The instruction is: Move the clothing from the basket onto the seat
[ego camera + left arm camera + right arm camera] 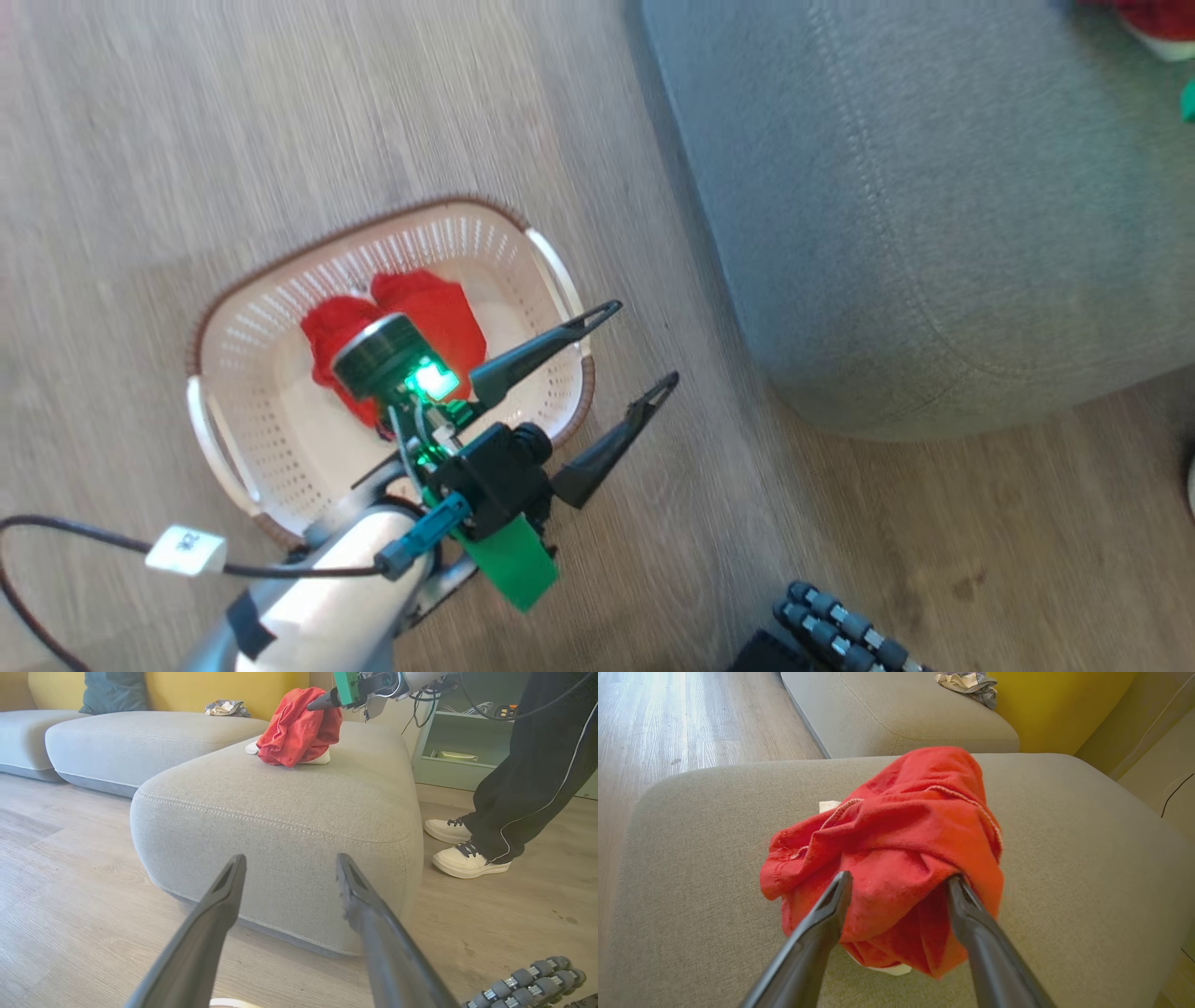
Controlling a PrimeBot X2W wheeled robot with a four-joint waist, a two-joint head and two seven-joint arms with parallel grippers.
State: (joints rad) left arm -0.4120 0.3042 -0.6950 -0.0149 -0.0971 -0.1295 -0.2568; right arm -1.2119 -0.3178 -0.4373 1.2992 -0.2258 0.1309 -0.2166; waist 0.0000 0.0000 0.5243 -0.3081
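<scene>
Between the R gripper's (899,878) spread jaws one red garment (896,826) lies on the seat (1064,835), so part done; below & behind the L gripper's (642,343) jaws, also spread & empty, the basket (280,420) holds more red clothing (448,322), maybe two pcs.
</scene>
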